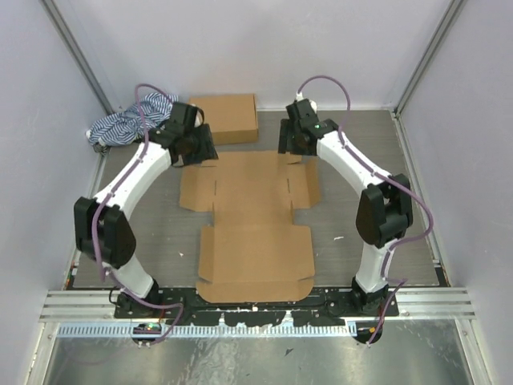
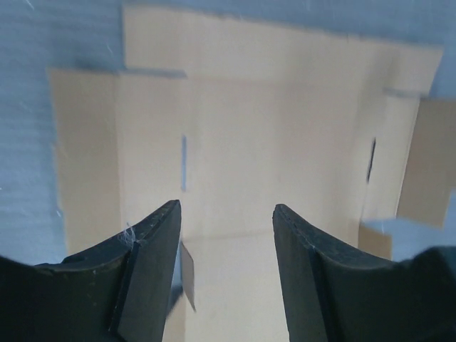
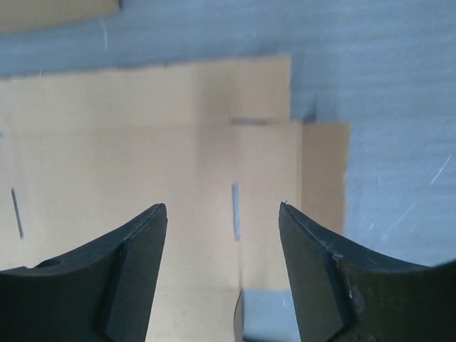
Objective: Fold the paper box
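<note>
Currently, step in hand: by my reading, starting the first fold at the far end of the flat brown die-cut cardboard box blank; no panel stands up yet.
Left gripper: fingers apart with nothing between them, hovering over the blank's far-left part.
Right gripper: fingers likewise apart and empty, hovering over the far-right part.
Blank's place: flat on the grey ribbed table mat, directly beneath both grippers and running from them back toward the arm bases.
Left side flap: below the left gripper and to its outer side; a narrow slot lies just ahead of its left fingertip.
Right side flap: below the right gripper and to its outer side; a matching slot shows between its fingertips.
Doing it well: probably lower each gripper onto its own flap's outer edge, pinch only the single layer, then lift both sides together along the creases so the blank does not skew or slide.
Risk: thin card may buckle away from the crease if pinched mid-panel.
Other things: a closed brown cardboard box lies beyond the grippers; a blue-and-white striped cloth lies beyond and outside the left gripper.
Writing: none readable; blank and box look plain and unprinted.
</note>
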### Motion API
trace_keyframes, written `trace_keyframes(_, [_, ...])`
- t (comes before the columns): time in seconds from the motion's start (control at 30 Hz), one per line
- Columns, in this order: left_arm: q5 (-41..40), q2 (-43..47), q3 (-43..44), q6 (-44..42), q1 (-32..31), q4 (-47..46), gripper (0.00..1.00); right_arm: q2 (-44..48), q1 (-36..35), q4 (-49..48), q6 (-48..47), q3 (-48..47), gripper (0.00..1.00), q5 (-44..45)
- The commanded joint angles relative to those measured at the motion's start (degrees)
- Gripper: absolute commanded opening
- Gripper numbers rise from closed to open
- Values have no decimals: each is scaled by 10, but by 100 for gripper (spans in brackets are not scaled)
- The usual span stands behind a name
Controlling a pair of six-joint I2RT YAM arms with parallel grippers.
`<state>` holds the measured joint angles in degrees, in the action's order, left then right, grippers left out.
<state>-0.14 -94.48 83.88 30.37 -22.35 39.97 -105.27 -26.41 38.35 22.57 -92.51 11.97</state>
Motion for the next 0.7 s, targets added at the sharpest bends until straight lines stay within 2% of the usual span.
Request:
trace_keyframes(0.0, [6,-84,79,-27,56,4,62,-78,37,-35,-54,-74,72,-53])
trace_keyframes(0.13, [12,-153,131,-41,80,-33,62,-152,66,-64,-51,-130,74,-106])
trace_keyframes(0.27, [51,-215,160,-32,99,-62,62,-192,85,-100,-29,-146,75,-135])
trace_keyframes(0.43, [65,-235,147,-23,110,-116,61,-217,94,-95,-21,-154,75,-119])
trace_keyframes(0.67, [60,-239,154,-32,114,-126,61,-213,96,-96,-31,-142,74,-94])
